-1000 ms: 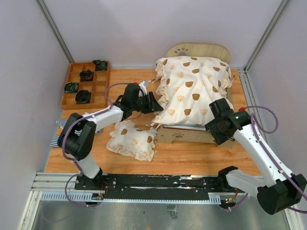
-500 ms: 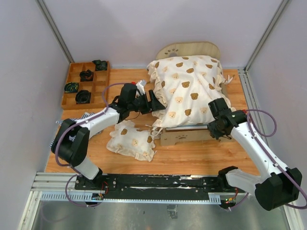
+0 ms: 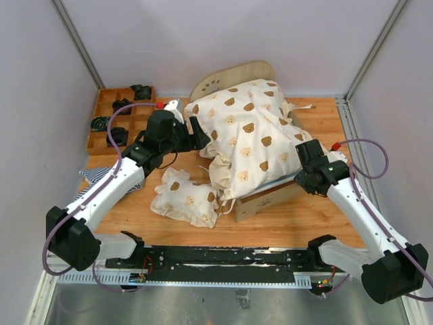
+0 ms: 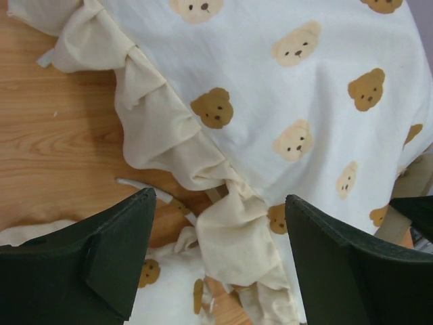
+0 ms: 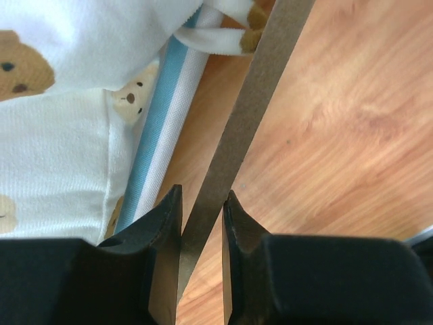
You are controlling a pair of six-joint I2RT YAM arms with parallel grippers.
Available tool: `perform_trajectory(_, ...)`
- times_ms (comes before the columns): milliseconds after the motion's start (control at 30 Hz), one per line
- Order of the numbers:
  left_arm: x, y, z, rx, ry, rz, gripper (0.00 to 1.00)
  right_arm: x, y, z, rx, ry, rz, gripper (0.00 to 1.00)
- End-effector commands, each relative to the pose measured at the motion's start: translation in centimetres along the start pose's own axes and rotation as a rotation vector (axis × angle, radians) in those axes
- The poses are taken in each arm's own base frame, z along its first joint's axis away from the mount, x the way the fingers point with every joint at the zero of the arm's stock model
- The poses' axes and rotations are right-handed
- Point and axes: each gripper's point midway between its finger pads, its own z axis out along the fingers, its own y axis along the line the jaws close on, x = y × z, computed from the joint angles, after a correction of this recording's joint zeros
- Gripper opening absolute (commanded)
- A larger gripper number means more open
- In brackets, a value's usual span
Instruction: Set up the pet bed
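Note:
The pet bed [image 3: 268, 199] sits askew on the table, its arched headboard [image 3: 230, 72] turned toward the back left. A cream bear-print quilt [image 3: 247, 132] covers most of it. My right gripper [image 3: 302, 180] is shut on the frame's thin plywood side board [image 5: 270, 81], seen edge-on between the jaws of this gripper [image 5: 201, 196]. The blue-and-white mattress [image 5: 162, 142] shows beside that board. My left gripper [image 3: 201, 139] is open at the quilt's left ruffle [image 4: 223, 223]; in the left wrist view the gripper [image 4: 218, 200] straddles that ruffle without pinching it.
A bear-print pillow [image 3: 186, 196] lies on the wood in front of the left arm. A brown compartment tray [image 3: 101, 108] with dark items stands at the back left. A striped cloth [image 3: 97, 177] lies at the left edge. Grey walls close in on three sides.
The right gripper closed on the frame's board and the bed swung round, headboard going left. The left gripper opened, let the quilt go and drew back left.

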Motion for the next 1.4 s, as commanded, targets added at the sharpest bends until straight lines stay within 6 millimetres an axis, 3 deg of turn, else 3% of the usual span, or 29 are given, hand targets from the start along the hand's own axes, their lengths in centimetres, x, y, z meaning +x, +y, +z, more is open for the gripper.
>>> perform_trajectory(0, 0.4, 1.5, -1.4, -0.057, 0.031, 0.100, 0.81, -4.3, 4.1, -0.1, -0.137, -0.206, -0.208, 0.00)
perform_trajectory(133, 1.5, 1.5, -1.9, -0.034, 0.061, 0.117, 0.79, -5.4, 6.2, 0.5, -0.142, -0.227, -0.274, 0.00)
perform_trajectory(333, 3.0, 2.8, -1.9, -0.057, 0.081, 0.130, 0.78, -5.7, 8.3, 2.9, -0.092, -0.181, -0.273, 0.00)
perform_trajectory(700, 5.2, 2.3, 0.3, 0.007, 0.103, 0.000, 0.75, -8.9, 13.2, 3.8, -0.164, -0.137, -0.048, 0.00)
perform_trajectory(833, 7.2, 1.1, 0.6, 0.106, 0.175, -0.027, 0.75, -9.4, 13.7, 3.6, -0.205, -0.078, -0.172, 0.28)
perform_trajectory(967, 8.4, 1.0, 0.3, 0.143, 0.195, -0.022, 0.75, -8.8, 12.6, 3.6, -0.226, 0.003, -0.356, 0.43)
perform_trajectory(1167, 8.8, 0.7, -0.4, 0.168, 0.201, -0.039, 0.77, -10.6, 10.3, 1.4, -0.165, -0.035, -0.613, 0.48)
perform_trajectory(1300, 8.8, 2.0, -1.1, 0.093, 0.182, -0.044, 0.79, -9.7, 12.3, -1.8, -0.353, -0.042, -0.795, 0.47)
perform_trajectory(1367, 8.6, 2.7, -1.6, 0.055, 0.156, -0.037, 0.79, -7.9, 13.1, -3.9, -0.467, -0.057, -0.906, 0.47)
